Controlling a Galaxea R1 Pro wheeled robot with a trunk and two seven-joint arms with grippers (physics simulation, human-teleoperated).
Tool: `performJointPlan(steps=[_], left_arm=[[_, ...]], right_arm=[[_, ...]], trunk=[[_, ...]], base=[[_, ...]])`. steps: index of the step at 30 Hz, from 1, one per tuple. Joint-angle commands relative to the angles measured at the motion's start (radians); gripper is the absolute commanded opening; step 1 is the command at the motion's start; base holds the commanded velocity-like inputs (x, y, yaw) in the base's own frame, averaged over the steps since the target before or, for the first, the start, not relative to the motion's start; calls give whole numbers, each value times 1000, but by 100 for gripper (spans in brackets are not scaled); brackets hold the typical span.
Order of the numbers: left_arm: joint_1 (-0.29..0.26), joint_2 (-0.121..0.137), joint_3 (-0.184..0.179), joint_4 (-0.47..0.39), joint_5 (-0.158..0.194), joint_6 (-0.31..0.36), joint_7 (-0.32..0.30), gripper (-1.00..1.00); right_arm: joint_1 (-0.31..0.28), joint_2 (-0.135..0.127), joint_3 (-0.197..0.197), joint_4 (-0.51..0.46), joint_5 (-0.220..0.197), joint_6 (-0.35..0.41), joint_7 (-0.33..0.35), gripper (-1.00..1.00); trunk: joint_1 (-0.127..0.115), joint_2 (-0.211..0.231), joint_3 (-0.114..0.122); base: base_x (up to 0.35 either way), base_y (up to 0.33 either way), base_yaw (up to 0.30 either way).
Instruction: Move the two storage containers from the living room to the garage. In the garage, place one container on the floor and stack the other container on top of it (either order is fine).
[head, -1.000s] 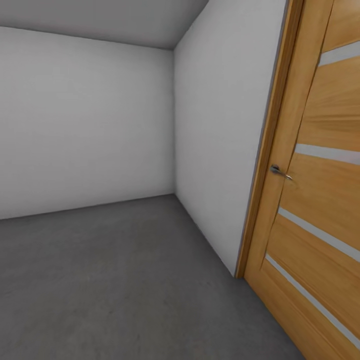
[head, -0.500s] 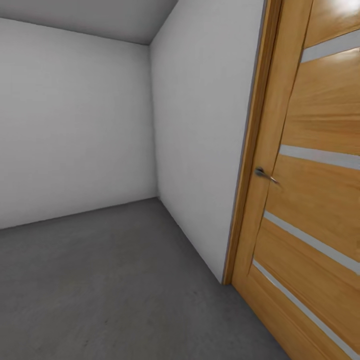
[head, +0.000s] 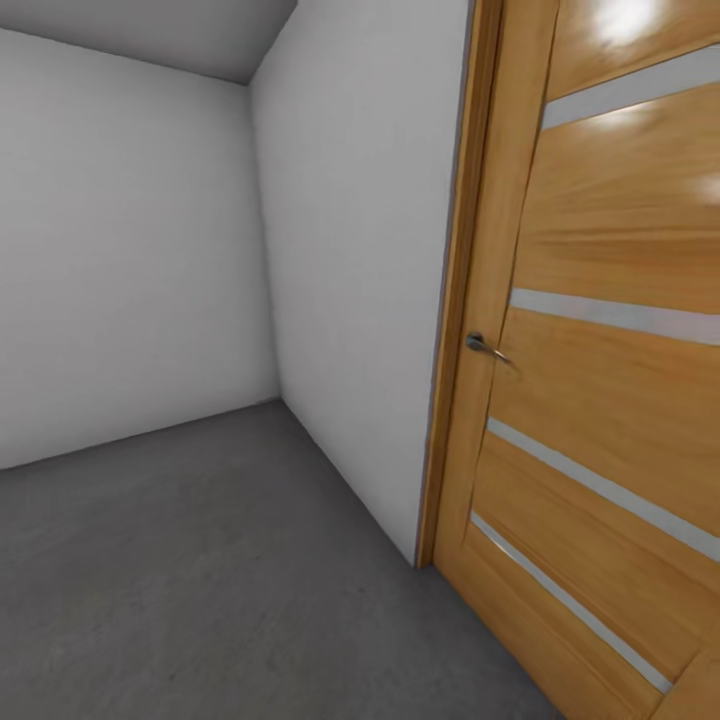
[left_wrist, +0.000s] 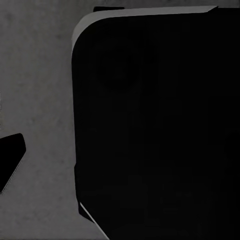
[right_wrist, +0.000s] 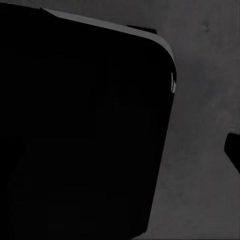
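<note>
head view: bare room w/ plain pale grey walls (head: 130, 250), dark grey mottled concrete floor (head: 200, 570) and a wide honey-wood plank door (head: 600, 400) w/ pale inlaid strips and a small metal lever handle (head: 483, 347), so this looks like the garage, robot prob in transit between fetch and drop-off. both wrist views give a big black rounded body (left_wrist: 155, 125) over that concrete, so can't tell how far either tool is open or whether it holds anything, and where the orange-red bins are can't be told from these pics. next move, i'd judge: turn or roll to find the bins or the way out, keeping clear of door and wall
</note>
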Motion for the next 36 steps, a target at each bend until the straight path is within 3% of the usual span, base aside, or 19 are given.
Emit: performJointPlan(steps=[1, 10, 36], left_arm=[[0, 0, 1, 0, 2, -1, -1, 100], [0, 0, 2, 0, 3, -53, 3, 100], [0, 0, 2, 0, 6, -52, 3, 100]], right_arm=[[0, 0, 8, 1, -9, -4, -1, 100], [0, 0, 8, 1, -9, -4, -1, 100], [0, 0, 8, 1, -9, -4, -1, 100]], trunk=[[0, 0, -1], [0, 0, -1], [0, 0, -1]], base=[[1, 0, -246], [0, 0, -246], [34, 19, -246]])
